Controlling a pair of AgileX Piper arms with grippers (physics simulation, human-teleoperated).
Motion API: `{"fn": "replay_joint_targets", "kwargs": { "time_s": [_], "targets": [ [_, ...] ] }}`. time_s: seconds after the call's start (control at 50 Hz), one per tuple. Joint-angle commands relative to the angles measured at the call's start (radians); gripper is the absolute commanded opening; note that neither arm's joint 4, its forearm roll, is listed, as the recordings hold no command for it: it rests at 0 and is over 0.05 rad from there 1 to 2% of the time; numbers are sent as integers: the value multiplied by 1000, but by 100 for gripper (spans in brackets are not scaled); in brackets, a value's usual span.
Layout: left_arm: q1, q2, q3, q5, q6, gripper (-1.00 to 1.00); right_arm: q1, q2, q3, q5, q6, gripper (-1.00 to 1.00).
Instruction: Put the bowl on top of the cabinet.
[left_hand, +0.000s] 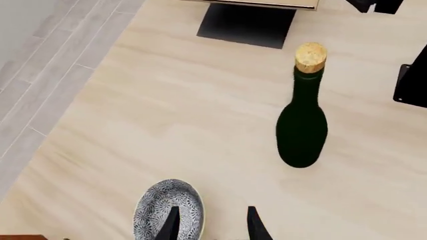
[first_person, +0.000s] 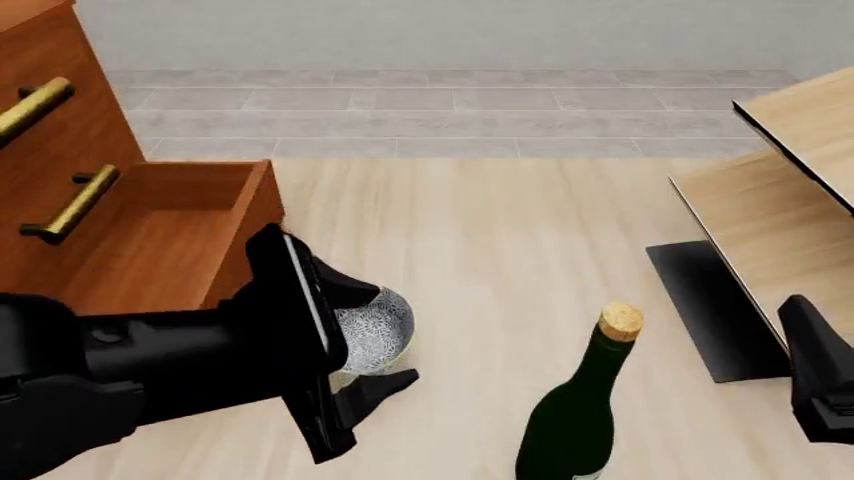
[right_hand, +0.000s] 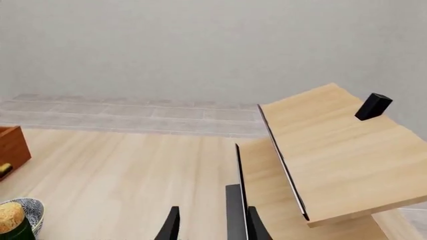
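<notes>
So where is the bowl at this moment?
In the front view the bowl sits on the table left of centre, just in front of the cabinet's open drawer, with the left tool at it and the bottle to its right.

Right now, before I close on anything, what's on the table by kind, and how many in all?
Speckled white round bowl: 1
Dark green corked glass bottle: 1
Reddish-brown wooden drawer cabinet: 1
Pale light-wood furniture with black edges: 1
Total: 4

The pale wooden table (first_person: 494, 230) is carrying the speckled bowl (first_person: 371, 335) and a dark green corked bottle (first_person: 577, 410) near it, with the reddish cabinet (first_person: 120, 230) and light-wood furniture (first_person: 774, 220) standing at opposite sides.
</notes>
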Motion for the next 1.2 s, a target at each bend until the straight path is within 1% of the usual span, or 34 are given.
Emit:
{"fn": "replay_joint_targets", "kwargs": {
  "time_s": [0.02, 0.04, 0.06, 0.08, 0.12, 0.16, 0.24, 0.42, 0.5, 0.68, 0.88, 0.98, 1.2],
  "targets": [
    [15, 31, 33, -47, -32, 100, 4, 3, -1, 1, -6, 100],
    [10, 36, 35, -46, -54, 100, 4, 5, -2, 0, -6, 100],
    [10, 36, 35, -46, -54, 100, 4, 5, -2, 0, -6, 100],
    [19, 47, 44, -65, -39, 100, 4, 6, 0, -3, -7, 100],
    [22, 54, 43, -68, -44, 100, 4, 7, 1, -5, -7, 100],
    [17, 53, 43, -63, -70, 100, 5, 8, -2, -3, -9, 100],
    [30, 68, 56, -86, -65, 100, 5, 7, 0, -4, -12, 100],
    [66, 87, 47, -96, -60, 100, 9, 10, 2, -6, -13, 100],
    [82, 107, 50, -115, -38, 100, 9, 6, 4, -5, -14, 100],
    [105, 127, 25, -112, -41, 100, 7, 2, 2, 0, -14, 100],
    [115, 150, 25, -133, -40, 100, 7, 6, 2, -3, -16, 100],
    [104, 151, 34, -141, -55, 100, 7, 6, 3, -3, -19, 100],
    [113, 187, 42, -174, -66, 100, 6, 7, 3, -3, -23, 100]
  ]
}}
